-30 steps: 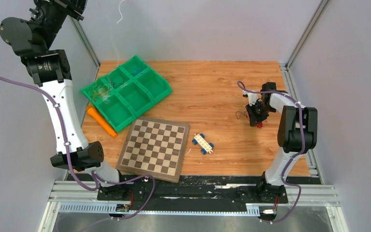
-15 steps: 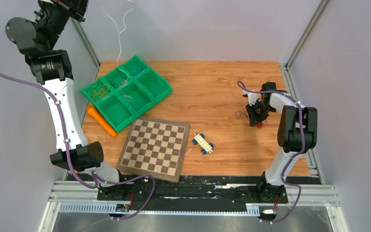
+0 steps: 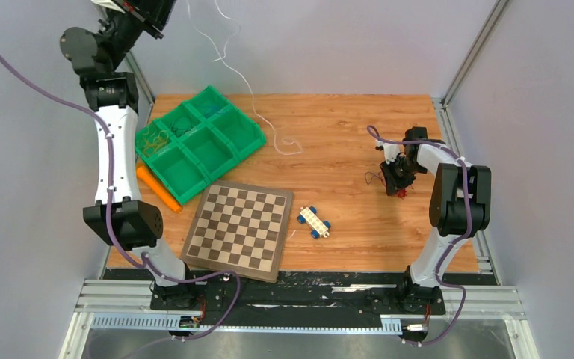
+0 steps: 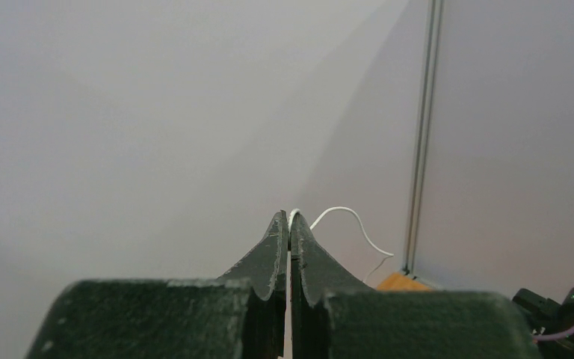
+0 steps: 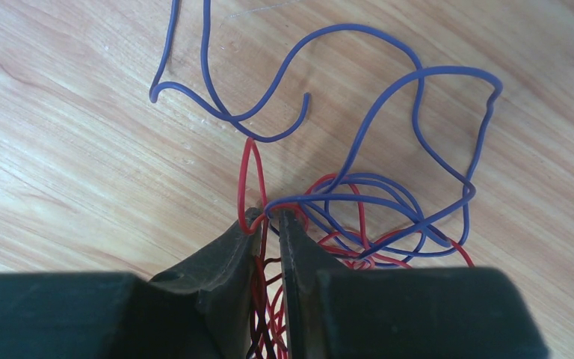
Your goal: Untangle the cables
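Cables lie in three places. One white cable (image 4: pixel 341 209) hangs from the left gripper (image 4: pixel 289 218), whose jaws are pressed together on its end, high above the 10 o'clock corner of the table (image 3: pixel 344 120); its free end curls on the wood near 12 o'clock. A red-and-blue clump (image 5: pixel 389 217) sits at 3 o'clock, pinched in the nearly closed jaws of the right gripper (image 5: pixel 269 217). Loose strands (image 3: pixel 153 138) lie in the green tray (image 3: pixel 211 149) at 10 o'clock. The step in hand looks like drawing one strand free; next, I judge, the white cable needs laying down apart, then the clump teasing open without tightening its loops
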`<state>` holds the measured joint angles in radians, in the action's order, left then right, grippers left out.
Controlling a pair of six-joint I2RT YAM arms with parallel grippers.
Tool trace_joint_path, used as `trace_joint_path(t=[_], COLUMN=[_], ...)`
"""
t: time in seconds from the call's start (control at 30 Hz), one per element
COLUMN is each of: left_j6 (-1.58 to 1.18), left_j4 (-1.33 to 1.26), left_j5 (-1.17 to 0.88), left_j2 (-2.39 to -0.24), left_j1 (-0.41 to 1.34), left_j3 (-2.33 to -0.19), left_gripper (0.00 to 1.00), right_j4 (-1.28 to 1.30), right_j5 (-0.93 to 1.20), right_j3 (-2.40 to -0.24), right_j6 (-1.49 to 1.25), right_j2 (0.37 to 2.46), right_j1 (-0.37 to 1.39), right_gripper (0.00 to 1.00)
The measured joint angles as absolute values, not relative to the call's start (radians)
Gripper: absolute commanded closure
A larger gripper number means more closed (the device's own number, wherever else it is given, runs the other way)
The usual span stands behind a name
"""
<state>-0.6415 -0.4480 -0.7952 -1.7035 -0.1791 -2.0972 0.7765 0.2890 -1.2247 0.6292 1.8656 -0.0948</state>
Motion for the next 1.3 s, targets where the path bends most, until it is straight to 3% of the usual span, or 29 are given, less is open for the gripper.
trace_joint_path(t=[0.47, 0.97, 1.3], left_j6=[-0.434, -0.469, -0.488], left_j4=[-0.433, -0.429, -0.42], left_j5=[-0.672, -0.656, -0.654], left_j2=[-1.732, -1.813, -1.81], left_j1=[-0.16, -0.165, -0.22], left_j3=[-1.844, -2.147, -2.173], left_gripper=[1.0, 1.0, 1.0], right_j4=[0.779, 0.787, 0.79], right_j5=[0.289, 0.289, 0.288], right_j3=[-1.225, -1.234, -1.237], right_j6=[0.622, 0.612, 0.611], right_j2=[1.866, 1.873, 1.876], right_j1=[-0.095, -0.095, -0.095], right_gripper=[0.8, 0.8, 0.8])
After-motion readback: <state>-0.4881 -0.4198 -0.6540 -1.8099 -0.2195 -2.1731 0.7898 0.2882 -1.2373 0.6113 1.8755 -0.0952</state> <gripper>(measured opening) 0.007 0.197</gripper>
